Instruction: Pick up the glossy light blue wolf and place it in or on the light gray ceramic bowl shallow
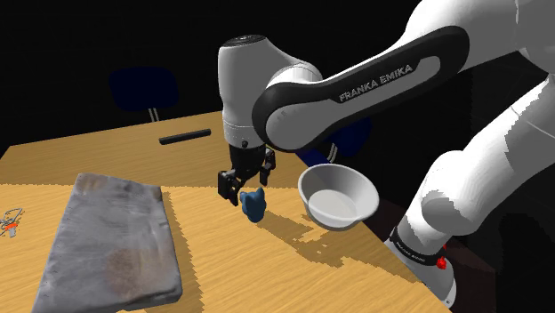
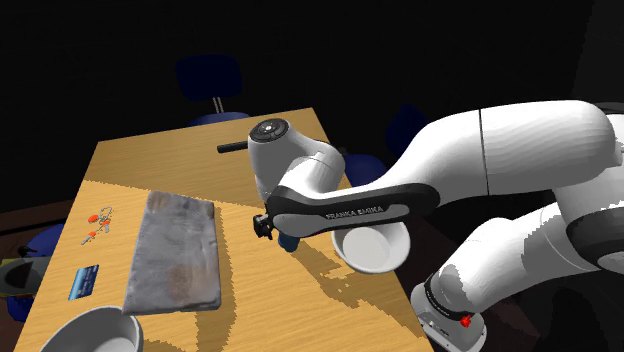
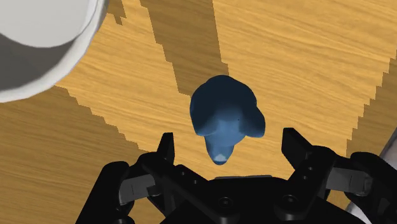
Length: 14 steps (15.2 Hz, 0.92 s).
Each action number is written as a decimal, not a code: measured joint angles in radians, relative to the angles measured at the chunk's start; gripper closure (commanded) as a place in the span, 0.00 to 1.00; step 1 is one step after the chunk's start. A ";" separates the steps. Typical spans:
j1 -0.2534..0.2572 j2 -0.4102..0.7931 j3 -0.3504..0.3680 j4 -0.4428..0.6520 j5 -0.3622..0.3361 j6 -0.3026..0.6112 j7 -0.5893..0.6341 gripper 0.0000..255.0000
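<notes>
Wolf [image 3: 224,118], a glossy blue figure, stands on the wooden surface [image 1: 267,267] just below the gripper [image 3: 229,145], whose black fingers [image 3: 167,149] are spread wide on either side of it and do not touch it. A shallow pale grey bowl [image 1: 338,203] sits near, toward the shoulder view's right. A folded grey cloth [image 1: 111,244] lies to the left, and a black bar [image 1: 185,136] farther back.
</notes>
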 measured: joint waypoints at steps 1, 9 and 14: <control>0.000 0.005 0.003 -0.010 -0.002 0.015 0.003 0.00; -0.003 0.029 0.012 -0.040 -0.011 0.067 0.010 0.00; -0.003 0.029 0.012 -0.041 -0.011 0.067 0.011 1.00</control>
